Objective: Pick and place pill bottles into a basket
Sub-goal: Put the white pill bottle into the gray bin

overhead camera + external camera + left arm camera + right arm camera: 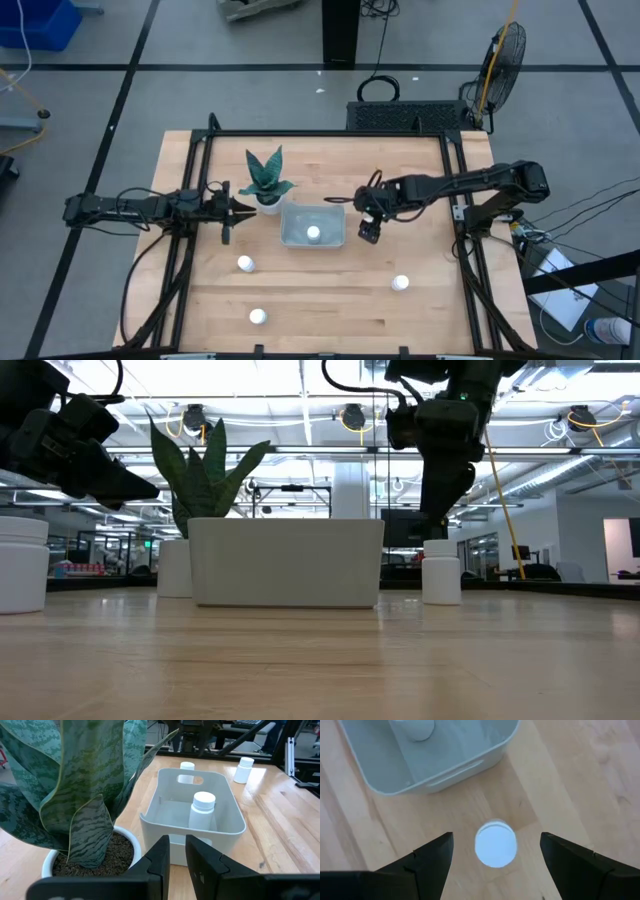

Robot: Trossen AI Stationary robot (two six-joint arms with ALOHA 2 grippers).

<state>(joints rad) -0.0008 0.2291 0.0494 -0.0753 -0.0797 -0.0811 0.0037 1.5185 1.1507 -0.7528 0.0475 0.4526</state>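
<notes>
The pale basket (298,238) stands at mid-table and holds one white pill bottle (313,233), upright on its base. My right gripper (368,230) is open just right of the basket, pointing down. Its fingers (435,852) stand on either side of and above another upright bottle (495,844), which also shows in the low view (440,572). Three more bottles stand on the table, at near left (245,264), near the front edge (258,317) and at near right (400,283). My left gripper (235,210) is slightly open and empty beside the potted plant.
A white pot with a green spiky plant (267,182) stands just left of the basket's far corner, right in front of my left gripper (177,855). Black frame rails (455,190) run along the table's left, right and far sides.
</notes>
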